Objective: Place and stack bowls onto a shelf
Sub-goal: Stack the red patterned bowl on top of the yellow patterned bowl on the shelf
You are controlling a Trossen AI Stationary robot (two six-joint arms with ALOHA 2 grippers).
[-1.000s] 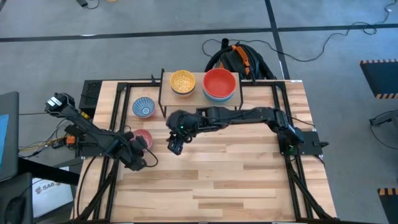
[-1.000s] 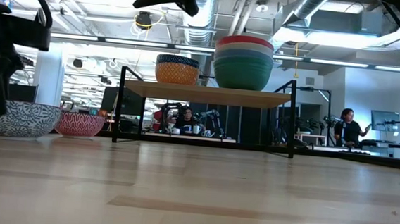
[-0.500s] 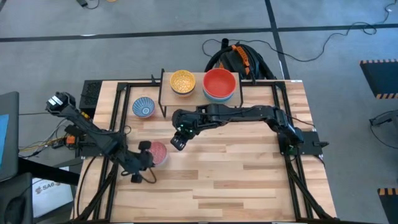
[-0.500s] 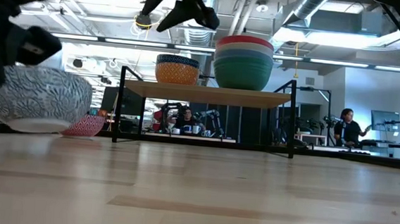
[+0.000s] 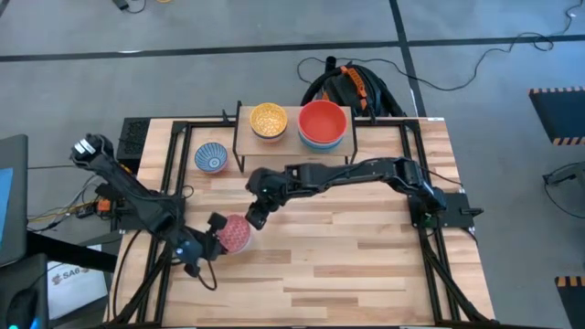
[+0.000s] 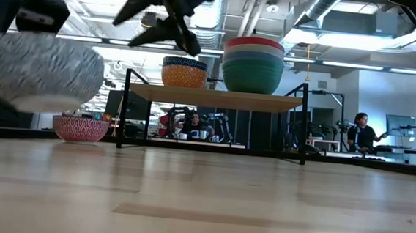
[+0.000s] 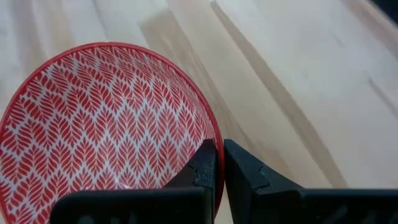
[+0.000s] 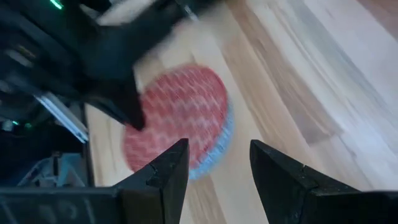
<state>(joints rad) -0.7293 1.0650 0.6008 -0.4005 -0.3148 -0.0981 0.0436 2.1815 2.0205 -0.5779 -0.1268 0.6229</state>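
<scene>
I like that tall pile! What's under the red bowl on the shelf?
More bowls: a light blue bowl and a green bowl nest under the red bowl. Any others inside are hidden.

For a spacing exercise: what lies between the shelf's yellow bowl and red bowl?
Only bare shelf board lies between the yellow bowl and red bowl; the high view shows it.

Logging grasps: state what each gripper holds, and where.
Left gripper pinches the red patterned bowl by its rim, lifted off the table. Right gripper is open, holding nothing.
</scene>
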